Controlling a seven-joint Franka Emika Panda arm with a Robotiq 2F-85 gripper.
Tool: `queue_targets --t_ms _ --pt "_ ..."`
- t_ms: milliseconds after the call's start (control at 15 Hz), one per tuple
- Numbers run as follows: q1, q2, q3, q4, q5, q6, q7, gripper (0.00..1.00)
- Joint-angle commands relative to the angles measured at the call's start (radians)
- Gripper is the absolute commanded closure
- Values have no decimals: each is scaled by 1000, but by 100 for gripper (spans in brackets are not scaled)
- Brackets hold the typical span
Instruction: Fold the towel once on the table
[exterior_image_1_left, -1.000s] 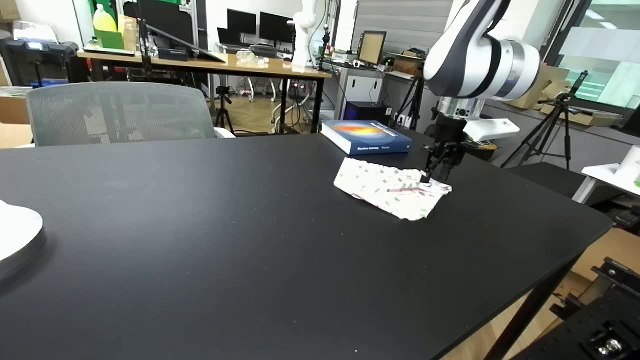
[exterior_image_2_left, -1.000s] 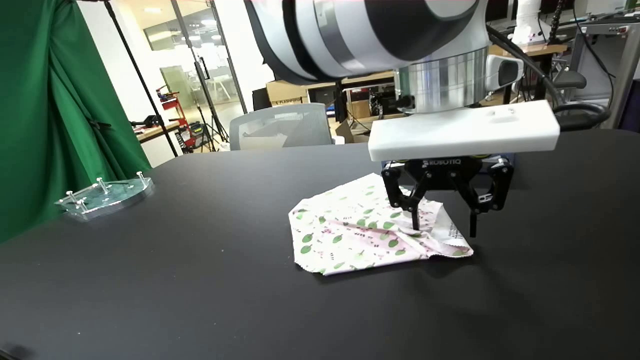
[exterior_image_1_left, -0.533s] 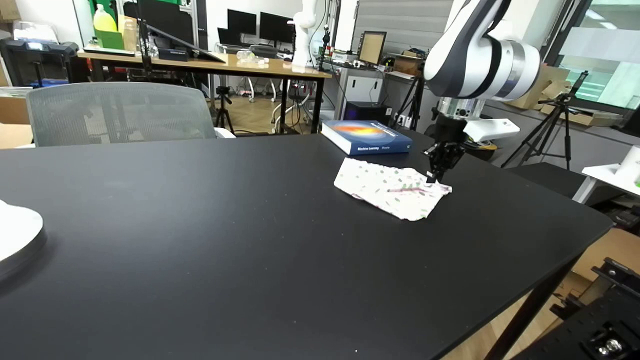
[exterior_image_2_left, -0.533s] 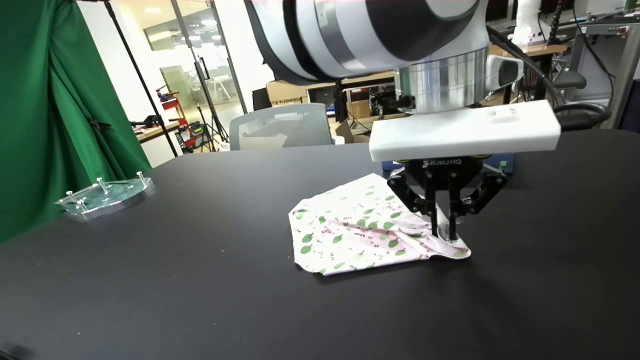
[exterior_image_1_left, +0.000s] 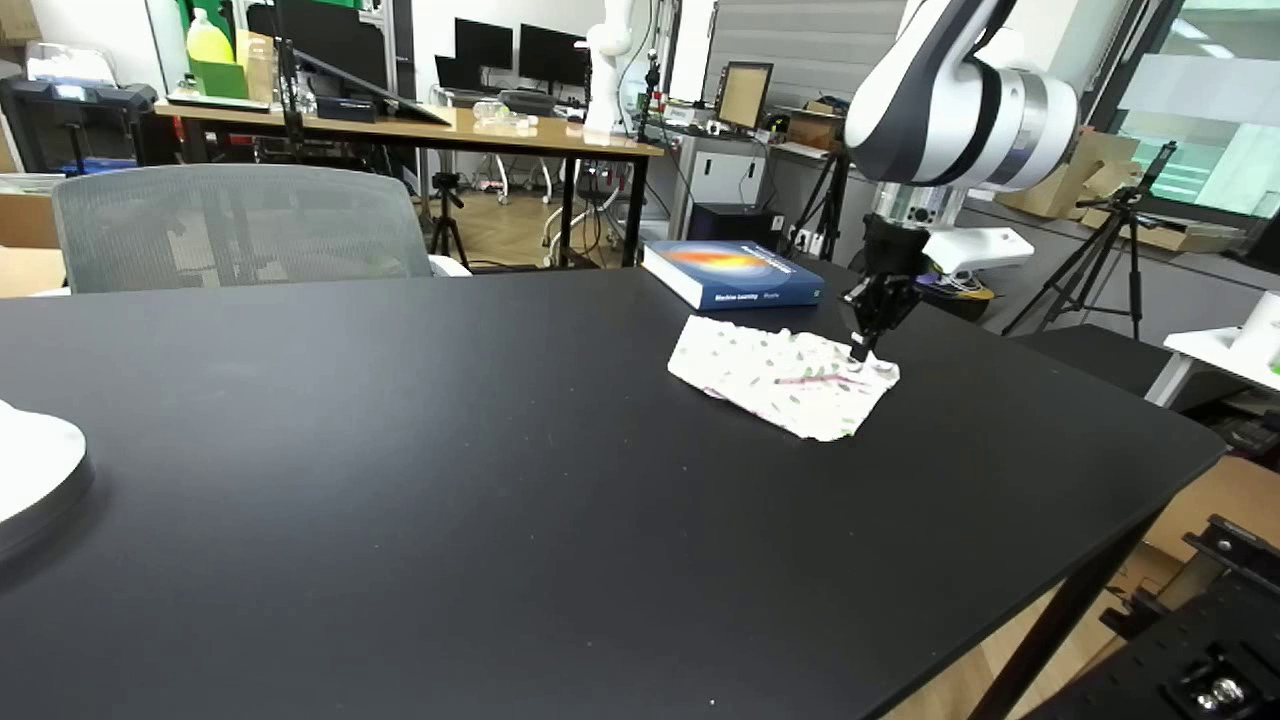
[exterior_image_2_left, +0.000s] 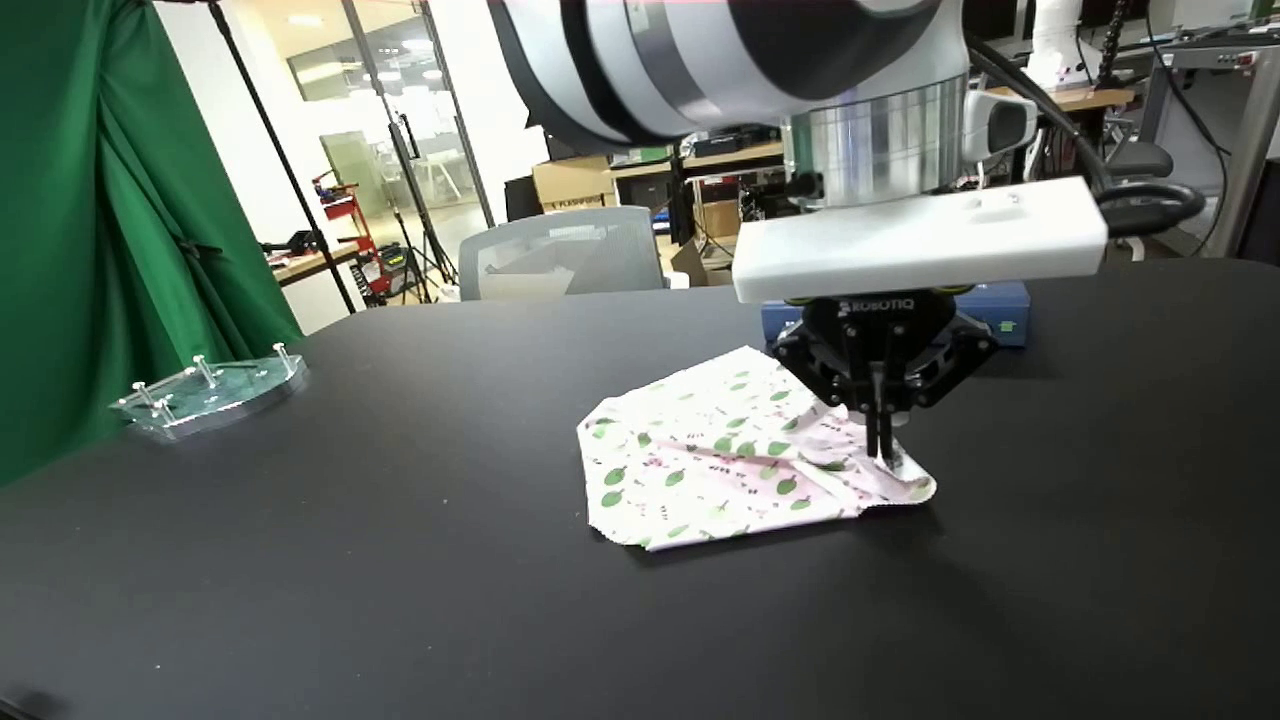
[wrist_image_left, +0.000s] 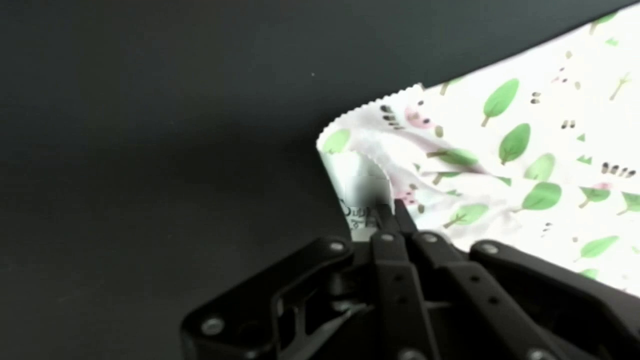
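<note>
1. On the black tabletop, the leaf-printed towel lies spread and mostly flat, a few creases running across it, with 1 end raised slightly at the pincer.

2. The pincer is clenched on that end: its 2 fingers stand together, tips down, with what looks like a thin bite of the cloth's edge between them.

3. Judging by this, the step in hand is picking up the edge to carry it over; the 1 fold asked for is not yet made.

4. To do it well, lift straight up before moving sideways, so the edge comes free without dragging the rest along.

5. Then swing it in a low arc over the cloth toward the opposite end, which lies to the left of the pincer in both exterior views.

6. Go slowly. The hold seems small and close to a corner: in the wrist view that corner hangs out past the fingertips beside a pale flap with lettering, and it could trail or tuck under.

7. Mind the blue book, which lies just beyond the towel.

8. Set the edge down near the far edge, let the cloth touch before releasing, and rise straight up so the top layer is not pulled back.
</note>
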Motion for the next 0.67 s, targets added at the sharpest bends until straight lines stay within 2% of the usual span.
queue_targets --t_ms 0,267,600 --pt "-31 -99 58 -44 21 -54 -31 100" --pt "-22 -199 101 -101 63 -91 -78 100" --pt "35 -282 117 -185 111 -134 -120 100"
